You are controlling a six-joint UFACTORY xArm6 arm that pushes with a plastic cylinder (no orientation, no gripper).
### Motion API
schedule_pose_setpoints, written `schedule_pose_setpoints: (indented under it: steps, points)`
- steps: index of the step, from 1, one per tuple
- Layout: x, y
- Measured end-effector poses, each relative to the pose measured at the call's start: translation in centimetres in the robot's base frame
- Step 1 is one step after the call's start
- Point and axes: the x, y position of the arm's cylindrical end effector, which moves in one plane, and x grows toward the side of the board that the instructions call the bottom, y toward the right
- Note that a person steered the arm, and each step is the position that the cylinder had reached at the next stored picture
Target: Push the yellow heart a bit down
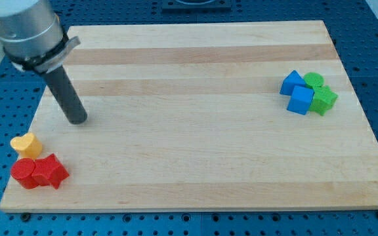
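Observation:
The yellow heart point(26, 143) lies near the board's left edge, low in the view. My tip point(78, 120) rests on the board above and to the right of the heart, clearly apart from it. Two red blocks touch each other just below the heart: a red cylinder point(24, 173) and a red star-like block point(50, 172). The cylinder's top nearly touches the heart.
At the view's right sits a cluster of two blue blocks point(292, 82) point(301, 100), a green cylinder point(314, 81) and a green star-like block point(323, 100). The wooden board point(195, 131) ends close to the heart's left side.

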Motion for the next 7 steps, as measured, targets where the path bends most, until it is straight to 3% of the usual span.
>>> schedule_pose_setpoints:
  steps: [2, 4, 6, 7]
  points:
    - [0.0, -8.4]
    - [0.6, -8.5]
    - [6.3, -8.5]
    - [7.2, -8.3]
